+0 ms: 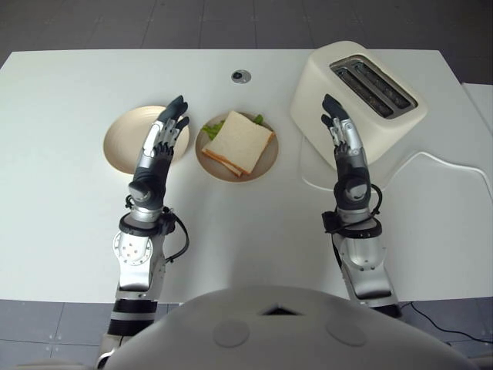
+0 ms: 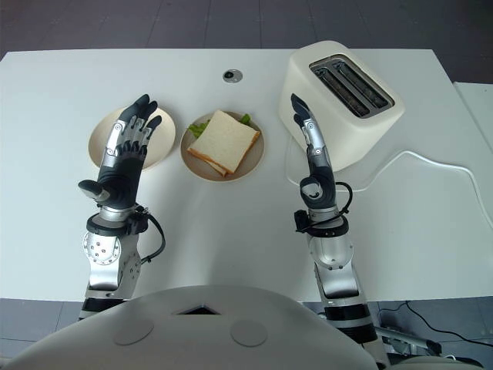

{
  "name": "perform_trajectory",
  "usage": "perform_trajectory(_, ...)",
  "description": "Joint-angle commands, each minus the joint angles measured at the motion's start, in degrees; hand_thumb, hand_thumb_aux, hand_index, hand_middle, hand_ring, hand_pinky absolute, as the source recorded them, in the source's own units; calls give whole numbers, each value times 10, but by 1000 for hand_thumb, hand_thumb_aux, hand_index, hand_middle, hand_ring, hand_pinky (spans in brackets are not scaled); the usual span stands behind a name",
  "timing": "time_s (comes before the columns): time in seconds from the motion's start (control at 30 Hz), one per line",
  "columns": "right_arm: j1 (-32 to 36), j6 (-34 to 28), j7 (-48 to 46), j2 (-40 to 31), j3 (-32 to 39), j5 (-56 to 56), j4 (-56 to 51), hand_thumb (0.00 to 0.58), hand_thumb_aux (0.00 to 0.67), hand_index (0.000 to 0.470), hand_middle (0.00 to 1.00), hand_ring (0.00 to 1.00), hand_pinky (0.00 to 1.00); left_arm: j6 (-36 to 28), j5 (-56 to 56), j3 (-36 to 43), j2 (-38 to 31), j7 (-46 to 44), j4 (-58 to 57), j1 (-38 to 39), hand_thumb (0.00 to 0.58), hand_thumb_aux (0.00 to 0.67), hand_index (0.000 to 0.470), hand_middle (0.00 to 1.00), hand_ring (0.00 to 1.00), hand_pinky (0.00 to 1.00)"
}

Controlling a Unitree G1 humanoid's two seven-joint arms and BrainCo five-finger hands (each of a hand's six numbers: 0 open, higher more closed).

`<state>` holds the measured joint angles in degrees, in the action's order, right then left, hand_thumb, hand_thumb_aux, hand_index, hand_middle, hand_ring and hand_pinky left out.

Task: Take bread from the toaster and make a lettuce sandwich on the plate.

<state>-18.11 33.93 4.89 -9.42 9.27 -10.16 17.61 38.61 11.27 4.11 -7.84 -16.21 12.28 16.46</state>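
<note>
A: Just right of the left hand (image 1: 158,150), what is lying there?

B: The sandwich (image 1: 240,142). That hand is hovering with its fingers stretched out flat and holding nothing, its tips hanging over the right edge of the other plate (image 1: 123,142).

A: And the right hand (image 1: 347,146)?

B: It is also spread and carrying nothing, and is standing in front of the toaster (image 1: 308,85). The sandwich is lying to its left, farther off than from the left hand.

A: How is the sandwich sitting?

B: It is resting on the middle plate (image 1: 262,166), turned so one corner is pointing far. Lettuce (image 1: 212,129) is peeking out at its far-left edge. I am judging the build as done.
</note>
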Motion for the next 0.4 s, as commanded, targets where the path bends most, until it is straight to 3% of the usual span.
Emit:
perform_trajectory(0.03,-9,-6,-9,7,-2,-7,4,0,0,0,0,0,0,-13,-14,2,5,6,4,8,0,0,0,0,0,0)
perform_trajectory(0.4,13,9,-3,32,3,-41,-31,0,0,0,0,0,0,-18,-20,0,5,-1,-25,-27,0,0,0,0,0,0)
